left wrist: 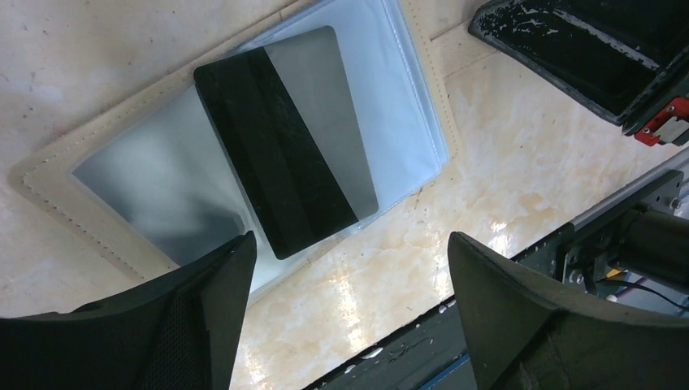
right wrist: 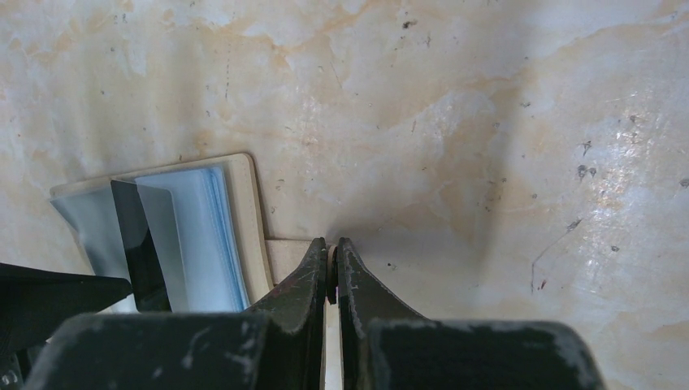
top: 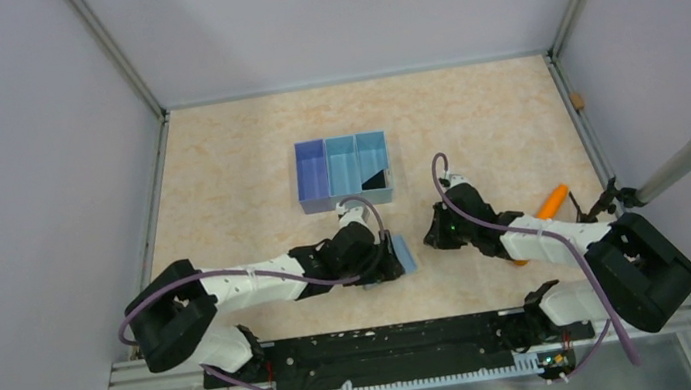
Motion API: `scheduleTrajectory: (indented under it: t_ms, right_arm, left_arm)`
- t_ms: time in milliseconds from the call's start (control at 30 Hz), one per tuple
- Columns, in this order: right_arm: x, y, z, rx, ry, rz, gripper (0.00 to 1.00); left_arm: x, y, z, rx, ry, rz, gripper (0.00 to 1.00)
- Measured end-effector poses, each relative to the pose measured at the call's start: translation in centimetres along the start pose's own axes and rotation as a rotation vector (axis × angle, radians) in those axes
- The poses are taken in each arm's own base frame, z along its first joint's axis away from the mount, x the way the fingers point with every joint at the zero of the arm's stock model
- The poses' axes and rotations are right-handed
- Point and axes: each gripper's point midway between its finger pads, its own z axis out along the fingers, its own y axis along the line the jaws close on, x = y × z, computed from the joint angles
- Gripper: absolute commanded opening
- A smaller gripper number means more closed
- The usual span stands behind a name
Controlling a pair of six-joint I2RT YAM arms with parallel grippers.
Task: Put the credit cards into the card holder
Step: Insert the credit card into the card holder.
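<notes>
The card holder (left wrist: 406,97) lies open on the table, a beige stitched border around clear sleeves. One credit card (left wrist: 284,146), grey with a broad black stripe, rests slanted on the sleeves, and its lower corner lies just inside their edge. My left gripper (left wrist: 351,240) hovers open just in front of that corner, touching nothing. My right gripper (right wrist: 331,248) is shut on a thin beige flap of the card holder (right wrist: 244,203) at its right edge. From above, the card holder (top: 406,253) shows between the left gripper (top: 386,262) and the right gripper (top: 439,233).
A blue three-compartment tray (top: 312,174) stands behind the grippers, with a dark flat piece (top: 375,179) in its right compartment. An orange object (top: 552,200) and a silver cylinder (top: 690,158) lie at the right. The black rail (top: 372,348) runs along the near edge.
</notes>
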Motion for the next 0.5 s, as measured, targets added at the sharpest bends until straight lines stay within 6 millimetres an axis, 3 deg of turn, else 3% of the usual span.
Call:
scheduleTrajectory:
  t_ms: [500]
  right_arm:
    - [0.0, 0.2, 0.1, -0.008, 0.000, 0.000, 0.00]
  left_arm:
    - [-0.5, -1.5, 0.8, 0.058, -0.015, -0.046, 0.92]
